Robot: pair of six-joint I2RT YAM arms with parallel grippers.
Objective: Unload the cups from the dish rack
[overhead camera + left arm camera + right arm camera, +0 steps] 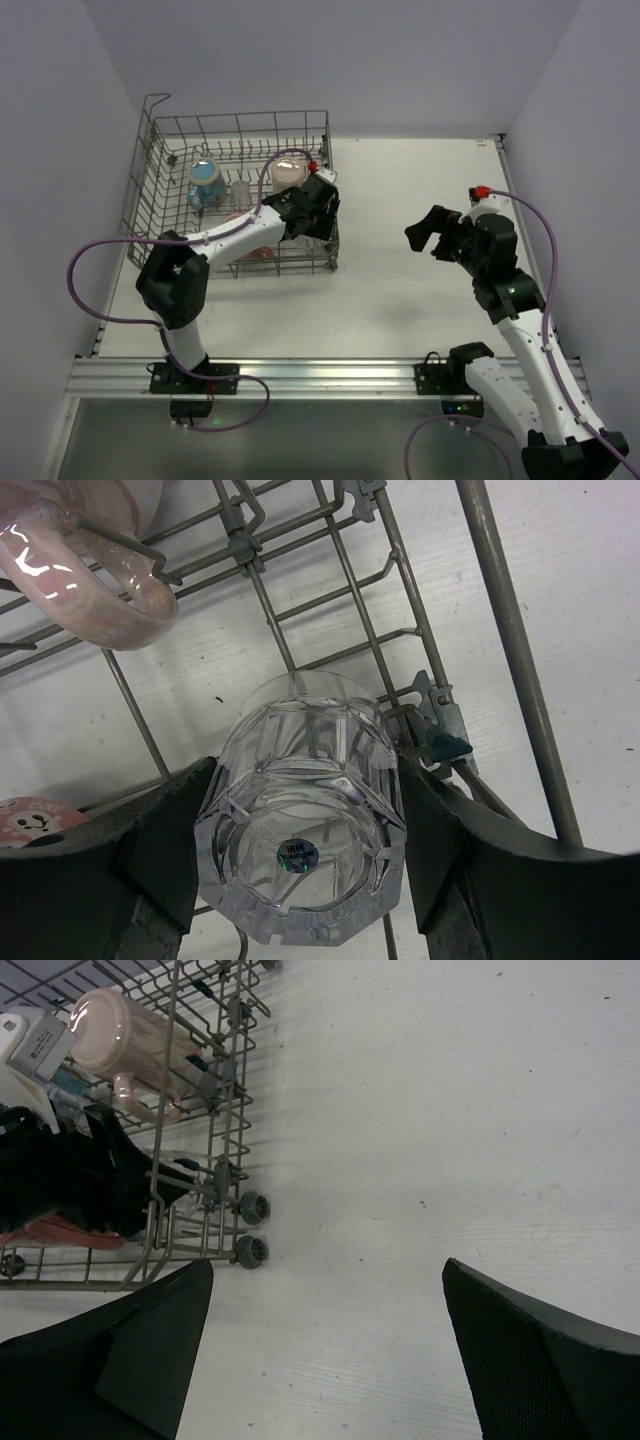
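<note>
The left tool (pixel 310 210) was pinched on the clear glass tumbler (pixel 300 820) at lower centre, for lifting from the dish rack (pixel 500 630). The right tool (pixel 327 1270) was held spread.

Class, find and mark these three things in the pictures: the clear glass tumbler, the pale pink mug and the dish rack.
clear glass tumbler (pixel 300 780): left wrist view, on its faceted side.
pale pink mug (pixel 122 1028): right wrist view, on its body.
dish rack (pixel 240 130): top external view, on its far gridded wall.
</note>
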